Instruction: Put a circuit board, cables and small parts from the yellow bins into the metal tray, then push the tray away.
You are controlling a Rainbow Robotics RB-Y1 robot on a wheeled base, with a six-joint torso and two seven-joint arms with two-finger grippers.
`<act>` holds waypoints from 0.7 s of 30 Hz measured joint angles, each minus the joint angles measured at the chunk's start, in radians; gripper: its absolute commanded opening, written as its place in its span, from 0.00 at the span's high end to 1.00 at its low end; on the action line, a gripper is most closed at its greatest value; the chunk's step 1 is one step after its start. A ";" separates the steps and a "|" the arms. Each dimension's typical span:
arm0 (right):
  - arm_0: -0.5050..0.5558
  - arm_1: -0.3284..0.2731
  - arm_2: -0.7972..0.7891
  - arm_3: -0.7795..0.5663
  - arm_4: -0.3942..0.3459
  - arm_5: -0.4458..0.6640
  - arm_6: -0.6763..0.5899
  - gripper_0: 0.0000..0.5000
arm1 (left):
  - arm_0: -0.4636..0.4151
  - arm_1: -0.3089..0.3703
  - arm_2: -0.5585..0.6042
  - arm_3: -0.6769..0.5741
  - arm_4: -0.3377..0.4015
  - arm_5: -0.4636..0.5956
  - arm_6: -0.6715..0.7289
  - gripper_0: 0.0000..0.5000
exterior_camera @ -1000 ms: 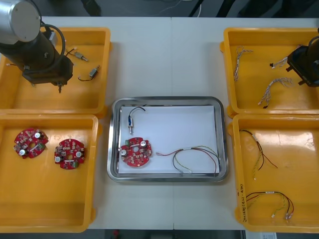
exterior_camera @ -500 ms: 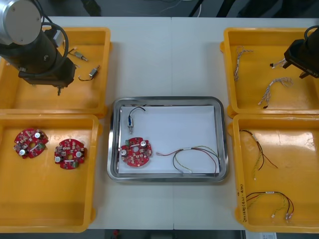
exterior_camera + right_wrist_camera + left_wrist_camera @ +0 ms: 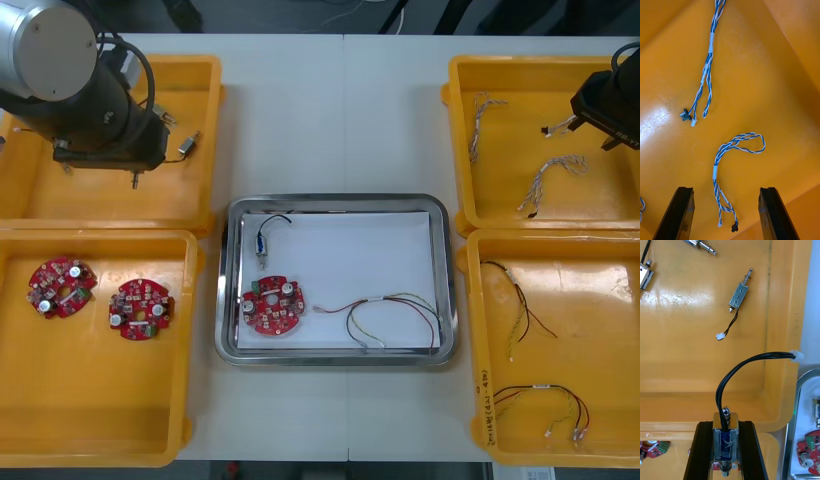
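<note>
The left end effector is gripping a small metal part, fingers closed on its sides. The part's long axis is running parallel to the fingers, and its black lead is arching forward beyond them. This end effector is hovering over the far left yellow bin. The metal tray is lying to the robot's right of it and closer to the robot, at mid-counter, so the left arm is the nearer one. The right end effector is hanging open over a blue and white cable in the far right bin.

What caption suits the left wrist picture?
Left tool clamps a small silver metal part above a yellow plastic bin.
</note>
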 measured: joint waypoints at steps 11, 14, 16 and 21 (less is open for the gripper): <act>-0.111 0.000 0.000 0.226 0.027 -0.088 0.000 0.00 | 0.000 -0.043 0.000 -0.022 -0.030 0.000 0.029 1.00; -0.111 0.000 0.000 0.256 0.029 -0.139 0.000 0.00 | 0.000 -0.053 0.000 -0.022 -0.030 0.000 0.029 1.00; -0.112 0.000 0.000 0.293 0.030 -0.176 0.000 0.00 | 0.000 -0.057 0.000 -0.022 -0.030 0.001 0.029 1.00; -0.115 0.000 0.000 0.385 0.030 -0.242 0.000 0.00 | 0.000 -0.059 0.000 -0.022 -0.030 0.001 0.029 1.00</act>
